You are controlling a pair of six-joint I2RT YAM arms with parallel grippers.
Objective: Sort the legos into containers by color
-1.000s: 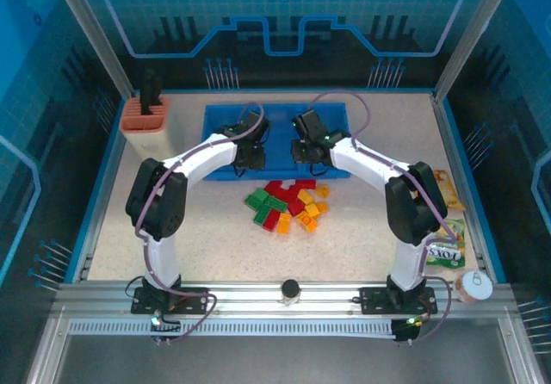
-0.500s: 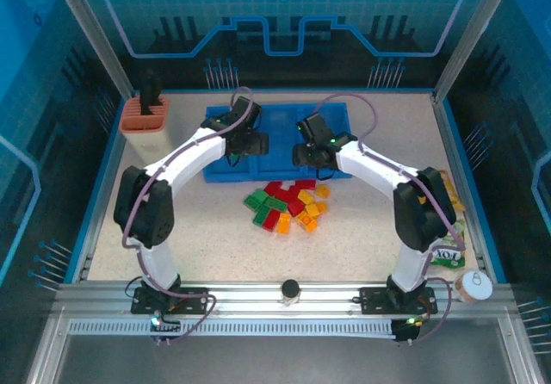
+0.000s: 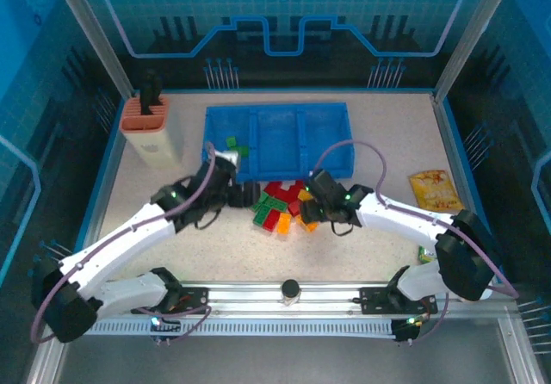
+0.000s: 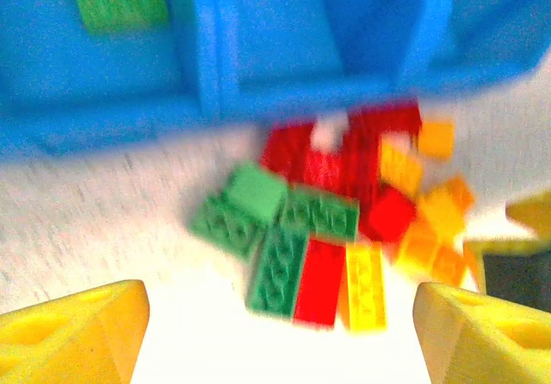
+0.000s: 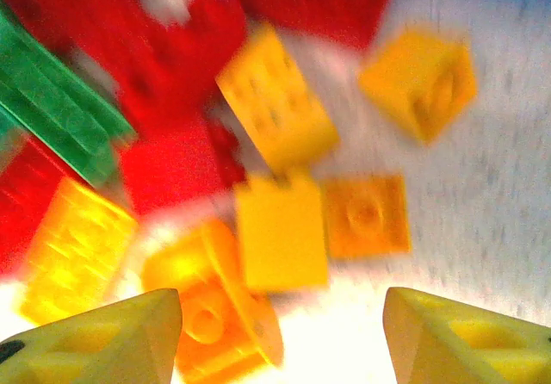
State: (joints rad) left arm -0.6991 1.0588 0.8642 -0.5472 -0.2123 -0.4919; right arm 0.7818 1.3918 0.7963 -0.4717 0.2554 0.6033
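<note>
While left gripper (image 3: pixel 248 195) hangs wide open and right gripper (image 3: pixel 310 207) part open either side of the legos (image 3: pixel 288 205) just in front of the tray (image 3: pixel 325 134) (greens (image 3: pixel 234 145) sit in its left bin (image 3: pixel 225 126)), take edge pieces first, one colour each.

The pile of legos (image 3: pixel 284 207) mixes red, green, orange and yellow on a beige speckled table (image 3: pixel 387 143). Green bricks (image 3: pixel 234 145) lie in the plain blue tray (image 3: pixel 323 139). The holder (image 3: pixel 148 124) is orange over cream with black tools (image 3: pixel 152 87), and the snack packet (image 3: pixel 433 190) is yellow.
</note>
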